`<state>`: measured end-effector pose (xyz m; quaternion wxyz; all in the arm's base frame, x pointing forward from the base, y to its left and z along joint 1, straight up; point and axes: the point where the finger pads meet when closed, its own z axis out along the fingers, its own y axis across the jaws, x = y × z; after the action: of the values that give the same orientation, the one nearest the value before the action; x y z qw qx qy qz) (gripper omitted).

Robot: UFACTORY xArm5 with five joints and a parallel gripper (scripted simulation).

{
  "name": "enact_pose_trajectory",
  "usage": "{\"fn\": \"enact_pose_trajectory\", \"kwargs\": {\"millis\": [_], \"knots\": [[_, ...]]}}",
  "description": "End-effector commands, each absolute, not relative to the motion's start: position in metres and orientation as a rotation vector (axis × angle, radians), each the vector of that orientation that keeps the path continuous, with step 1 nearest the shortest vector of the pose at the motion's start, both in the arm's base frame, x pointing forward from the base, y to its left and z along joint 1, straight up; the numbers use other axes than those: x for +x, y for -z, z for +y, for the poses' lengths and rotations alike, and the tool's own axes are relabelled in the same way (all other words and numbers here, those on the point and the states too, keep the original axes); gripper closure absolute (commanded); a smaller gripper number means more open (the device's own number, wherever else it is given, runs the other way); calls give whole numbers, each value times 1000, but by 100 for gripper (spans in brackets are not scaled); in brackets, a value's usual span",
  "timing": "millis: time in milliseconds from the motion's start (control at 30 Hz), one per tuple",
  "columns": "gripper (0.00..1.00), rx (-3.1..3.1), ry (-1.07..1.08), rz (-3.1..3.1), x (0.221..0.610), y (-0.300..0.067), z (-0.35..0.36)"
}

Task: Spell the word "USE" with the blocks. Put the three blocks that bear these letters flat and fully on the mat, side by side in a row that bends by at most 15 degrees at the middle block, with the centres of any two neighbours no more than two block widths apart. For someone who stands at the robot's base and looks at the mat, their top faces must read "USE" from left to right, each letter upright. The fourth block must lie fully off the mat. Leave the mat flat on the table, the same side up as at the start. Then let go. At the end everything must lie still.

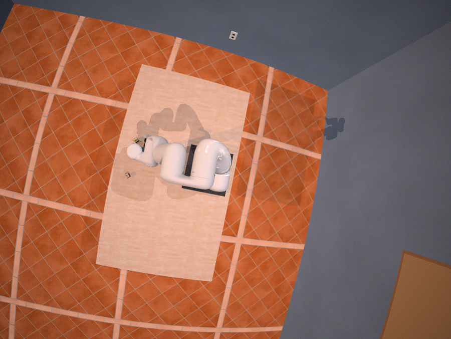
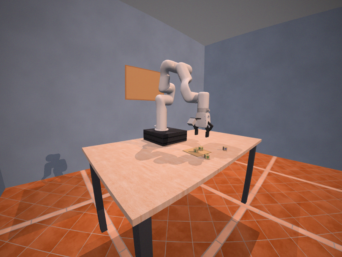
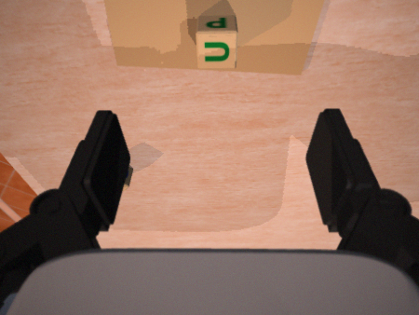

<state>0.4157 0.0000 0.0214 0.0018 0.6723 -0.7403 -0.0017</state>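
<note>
My gripper [image 3: 217, 133] [image 2: 202, 134] is open and empty, and it hangs above the table near the tan mat [image 3: 140, 33] [image 2: 190, 151]. In the wrist view a wooden block [image 3: 216, 42] stands on the mat's near edge, ahead of the fingers. It shows a green U on one face and a P on another. In the side view two green-lettered blocks [image 2: 195, 150] [image 2: 200, 148] sit on the mat. A third green-lettered block [image 2: 206, 156] [image 1: 136, 139] lies on the table just off the mat. A blue-lettered block [image 2: 225, 148] [image 1: 128, 174] lies apart on the table. From above, the arm hides the mat.
The wooden table [image 1: 164, 236] [image 2: 138, 171] carries the arm's black base [image 2: 165, 136] [image 1: 189, 160] behind the mat. The table's edge is close beyond the blue-lettered block. An orange tiled floor lies below.
</note>
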Motion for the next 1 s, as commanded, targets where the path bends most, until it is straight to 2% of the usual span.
{"fn": "enact_pose_trajectory", "kwargs": {"millis": [0,367,400,967], "knots": [[0,2216,2,-2226,418,-20,-19],[0,2432,2,-1988,418,-15,-61],[37,2432,2,-1988,418,-15,-61],[37,2432,2,-1988,418,-15,-61]]}}
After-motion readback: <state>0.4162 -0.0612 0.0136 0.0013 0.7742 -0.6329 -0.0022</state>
